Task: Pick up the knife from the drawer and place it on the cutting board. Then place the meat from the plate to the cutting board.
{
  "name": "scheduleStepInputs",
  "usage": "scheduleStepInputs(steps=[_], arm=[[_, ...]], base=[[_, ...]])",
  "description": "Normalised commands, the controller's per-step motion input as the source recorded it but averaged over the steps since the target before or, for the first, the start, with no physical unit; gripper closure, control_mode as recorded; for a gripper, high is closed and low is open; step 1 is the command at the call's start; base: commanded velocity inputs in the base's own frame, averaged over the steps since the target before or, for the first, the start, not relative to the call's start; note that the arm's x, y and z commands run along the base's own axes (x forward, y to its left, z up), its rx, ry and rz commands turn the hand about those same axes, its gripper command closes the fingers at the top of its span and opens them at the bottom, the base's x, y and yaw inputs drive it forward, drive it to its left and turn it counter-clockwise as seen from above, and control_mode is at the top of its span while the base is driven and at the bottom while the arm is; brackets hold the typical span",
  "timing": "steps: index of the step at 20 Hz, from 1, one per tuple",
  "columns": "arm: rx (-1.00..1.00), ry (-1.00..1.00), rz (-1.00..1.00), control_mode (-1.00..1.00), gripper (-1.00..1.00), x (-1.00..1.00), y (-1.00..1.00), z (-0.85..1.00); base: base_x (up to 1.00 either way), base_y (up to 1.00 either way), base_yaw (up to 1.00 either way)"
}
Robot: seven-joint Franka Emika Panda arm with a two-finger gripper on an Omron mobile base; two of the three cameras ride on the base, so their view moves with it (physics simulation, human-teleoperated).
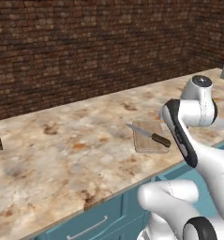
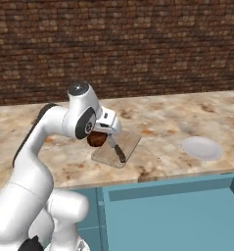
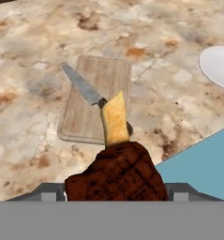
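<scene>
Gripper [image 2: 100, 138] is clamped on the meat [image 3: 117, 178], hanging above the board [image 3: 97, 101] near the worktop's front edge; the knife [image 3: 87, 91] lies diagonally across it, bare wood beside the blade.

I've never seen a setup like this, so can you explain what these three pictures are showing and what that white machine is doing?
It's a rendered kitchen. The white machine is a robot arm on a rolling base. Two pictures come from cameras on the base, behind the arm to its left and right; the third looks out from its hand. On the counter lie a cutting board with a knife across it, and an empty plate. A drawer stands open below. The gripper holds the meat above the board.
</scene>
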Motion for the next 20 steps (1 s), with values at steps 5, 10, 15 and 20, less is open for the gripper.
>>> scheduleStepInputs(steps=[5,10,15,20], arm=[[0.0,0.19,0.07,-1.0,1.0,1.0,0.18,-0.16],[0.0,0.21,0.02,-1.0,1.0,0.94,0.19,-0.49],[0.0,0.13,0.0,-1.0,1.0,0.83,0.07,-0.65],[0.02,0.12,0.02,-1.0,1.0,0.6,-0.01,-0.6]], base=[[0.0,0.0,0.0],[0.0,0.0,0.0],[0.0,0.0,0.0],[0.0,0.0,0.0]])
